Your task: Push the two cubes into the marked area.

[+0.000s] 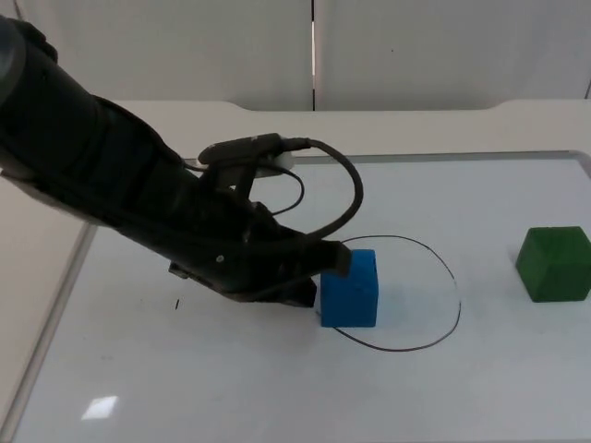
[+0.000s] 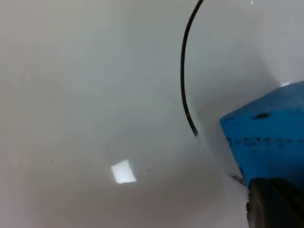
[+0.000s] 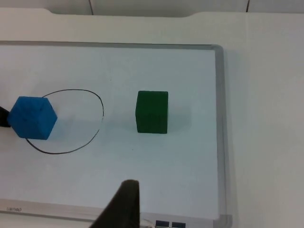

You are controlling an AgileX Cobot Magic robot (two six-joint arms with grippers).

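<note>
Left gripper (image 1: 323,272) touches blue cube's (image 1: 351,288) side, cube straddling circle (image 1: 454,300) edge — finger state can't tell. Green cube (image 1: 554,263) well outside. Both look light, rigid; whiteboard (image 1: 277,388) slick — push low, face-centre. Right arm waits.

We see a white board (image 1: 277,388) with a thin rim carrying a drawn black ring (image 1: 434,305). A blue cube (image 1: 351,288) sits on the ring's line at one side, and a green cube (image 1: 554,264) rests well outside it, beyond the opposite side.
</note>
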